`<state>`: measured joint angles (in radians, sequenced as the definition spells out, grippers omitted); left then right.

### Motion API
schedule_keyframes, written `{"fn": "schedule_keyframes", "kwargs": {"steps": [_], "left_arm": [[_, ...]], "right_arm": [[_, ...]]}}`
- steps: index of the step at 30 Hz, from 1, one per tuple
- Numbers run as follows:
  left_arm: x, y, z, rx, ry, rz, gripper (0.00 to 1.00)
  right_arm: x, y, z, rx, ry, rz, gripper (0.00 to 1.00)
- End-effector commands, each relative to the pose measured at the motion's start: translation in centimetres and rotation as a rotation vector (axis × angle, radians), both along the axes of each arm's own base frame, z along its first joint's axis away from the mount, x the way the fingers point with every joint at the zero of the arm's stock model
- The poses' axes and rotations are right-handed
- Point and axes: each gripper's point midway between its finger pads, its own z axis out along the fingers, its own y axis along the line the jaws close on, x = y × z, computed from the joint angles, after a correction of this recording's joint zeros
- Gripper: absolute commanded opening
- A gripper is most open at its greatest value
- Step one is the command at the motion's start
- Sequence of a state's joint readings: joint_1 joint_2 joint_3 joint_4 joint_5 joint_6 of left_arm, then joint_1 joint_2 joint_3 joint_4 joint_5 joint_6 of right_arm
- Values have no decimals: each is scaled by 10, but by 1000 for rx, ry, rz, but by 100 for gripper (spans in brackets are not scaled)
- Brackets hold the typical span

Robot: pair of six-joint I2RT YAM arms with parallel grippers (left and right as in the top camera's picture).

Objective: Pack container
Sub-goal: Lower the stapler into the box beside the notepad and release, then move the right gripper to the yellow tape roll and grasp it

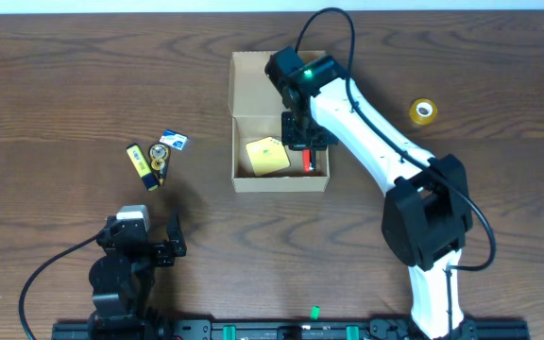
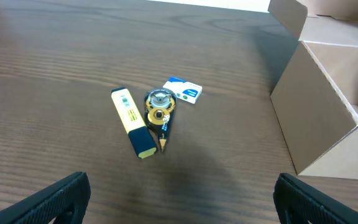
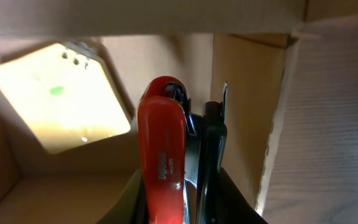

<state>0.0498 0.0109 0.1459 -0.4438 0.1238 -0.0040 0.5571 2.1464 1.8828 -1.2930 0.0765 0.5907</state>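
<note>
The tan cardboard container (image 1: 244,94) stands open at the table's middle, its flap lid folded back. Inside lies a yellow sticky-note pad (image 1: 266,156), also in the right wrist view (image 3: 58,96). My right gripper (image 1: 307,142) reaches down into the box at its right side and is shut on a red and black stapler (image 3: 166,146), held close to the right wall. My left gripper (image 2: 179,205) is open and empty near the table's front left. Ahead of it lie a yellow highlighter (image 2: 132,122), a yellow correction-tape roller (image 2: 160,112) and a white-blue eraser (image 2: 183,90).
A yellow tape roll (image 1: 424,111) lies at the right of the table, beyond the right arm. The highlighter (image 1: 140,164), roller (image 1: 160,159) and eraser (image 1: 173,142) sit in a cluster left of the box. The box's wall (image 2: 316,118) rises at the right of the left wrist view.
</note>
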Motion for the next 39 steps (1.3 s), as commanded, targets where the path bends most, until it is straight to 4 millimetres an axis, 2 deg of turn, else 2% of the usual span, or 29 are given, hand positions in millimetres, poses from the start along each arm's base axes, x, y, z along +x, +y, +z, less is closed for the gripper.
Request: {"fn": "schedule_keyframes", "kwargs": {"steps": [1,10,13,18,28,35,39], "left_arm": [[0,0,-7,-7,12,4,95],[0,0,-7,-7,12,4,95],[0,0,-7,-7,12,4,95],[0,0,-7,-7,12,4,95],[0,0,-7,-7,12,4,95],[0,0,-7,-7,12,4,95],[0,0,-7,-7,12,4,95]], "right_arm": [[0,-7,-5,-23,5,4,1],[10,-7,-15,-11,-33,-5,3],[11,-9,-16,-15,-32,-8,16],[10,-13,-16,-20,-23,-14,29],[12,-18,-16,-21,-20,-28,44],[12,-19,-16,-20,-22,-30,47],[16,-14,-14,2,-35,-31,40]]}}
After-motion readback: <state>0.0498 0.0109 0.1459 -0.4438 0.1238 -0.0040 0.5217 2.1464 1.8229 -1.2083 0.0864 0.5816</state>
